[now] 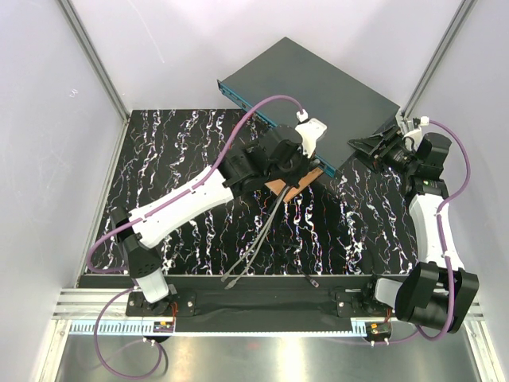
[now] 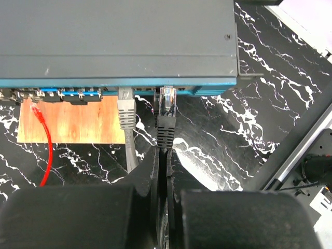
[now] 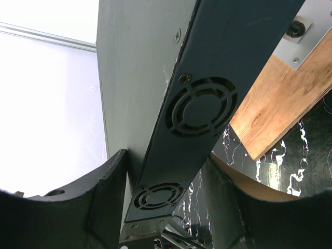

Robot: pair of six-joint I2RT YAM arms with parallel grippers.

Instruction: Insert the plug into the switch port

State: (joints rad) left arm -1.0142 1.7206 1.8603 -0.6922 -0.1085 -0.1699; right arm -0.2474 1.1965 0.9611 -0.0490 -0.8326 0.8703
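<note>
The switch (image 1: 318,87) is a flat dark grey box lying at the back of the table, its blue-teal socket face (image 2: 104,83) towards my left arm. My left gripper (image 2: 165,150) is shut on the black boot of the plug (image 2: 167,104). The plug's clear head points at the socket row and its tip meets the blue face, with most of the head still showing outside. In the top view the left gripper (image 1: 298,163) sits right at that face. My right gripper (image 3: 165,158) straddles the switch's vented end (image 3: 202,109), with one finger (image 3: 111,189) on the top face and the other underneath.
A grey plug (image 2: 126,111) sits in a socket just left of the held one. A red cable (image 2: 44,140) runs over the wooden plate (image 2: 78,122) under the switch. Loose grey cables (image 1: 258,239) trail towards the near edge. White enclosure walls stand close behind and beside the switch.
</note>
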